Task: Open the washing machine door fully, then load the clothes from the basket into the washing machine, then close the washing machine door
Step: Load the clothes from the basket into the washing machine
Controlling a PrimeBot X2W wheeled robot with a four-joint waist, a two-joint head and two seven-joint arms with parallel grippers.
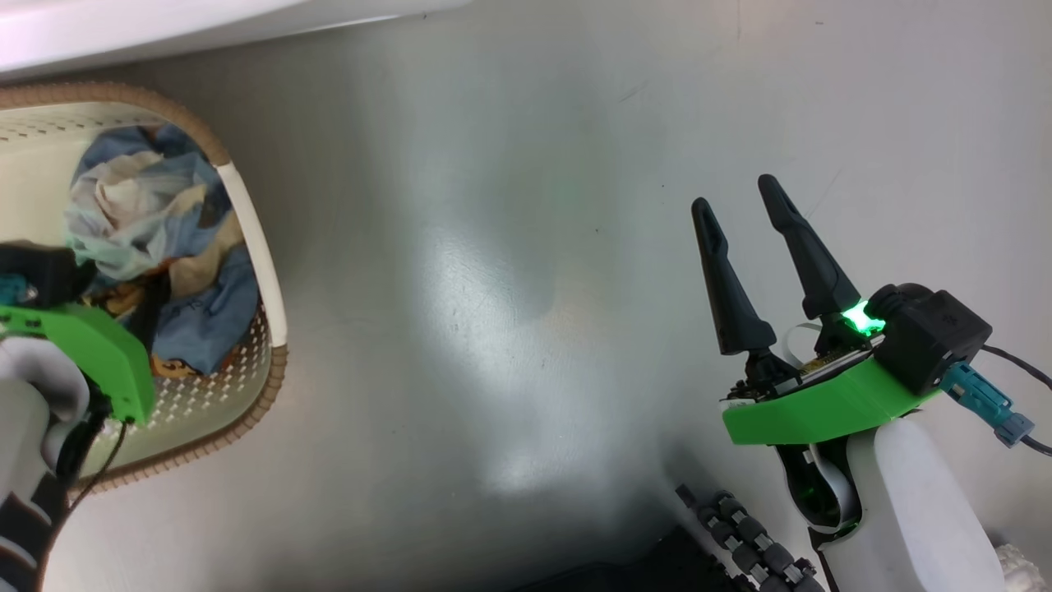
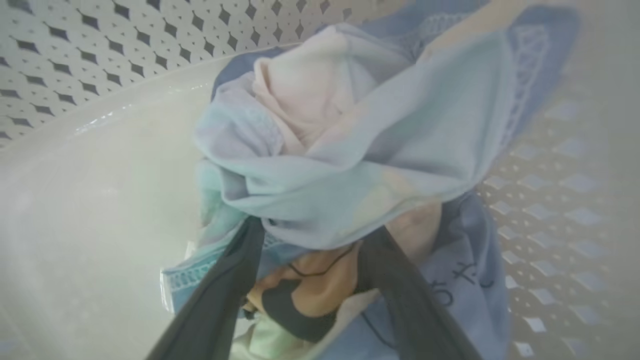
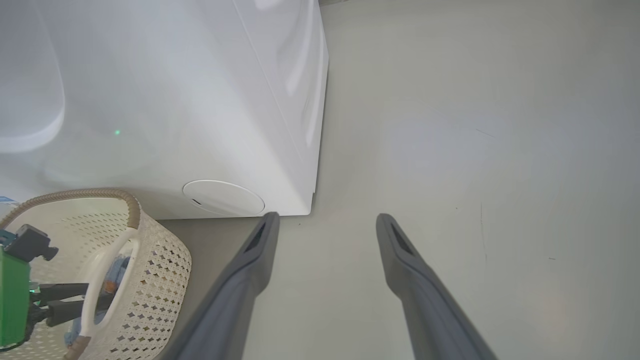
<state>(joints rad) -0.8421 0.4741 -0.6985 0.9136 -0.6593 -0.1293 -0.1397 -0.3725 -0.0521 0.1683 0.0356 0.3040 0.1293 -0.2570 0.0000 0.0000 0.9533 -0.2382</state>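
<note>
- Head view: the basket (image 1: 256, 247) sits on the floor (image 1: 509, 247) at the left, just below the white edge of the washing machine (image 1: 123, 29). The clothes (image 1: 156, 205) lie bunched inside it. The left end effector (image 1: 156, 308) reaches down into the basket, mostly hidden by its green mount. The right end effector (image 1: 735, 192) hangs above bare floor at the lower right, fingers parted and nothing between them.
- Left wrist view: the left end effector's fingers (image 2: 220, 290) are spread wide, tips pushed into the clothes. An orange and black printed fold lies between them, not pinched. The basket's perforated wall runs behind.
- Right wrist view: the right end effector's fingers (image 3: 240, 280) stand well apart and empty over the floor. The washing machine's lower corner is ahead, with the basket just beside it at the lower left.
</note>
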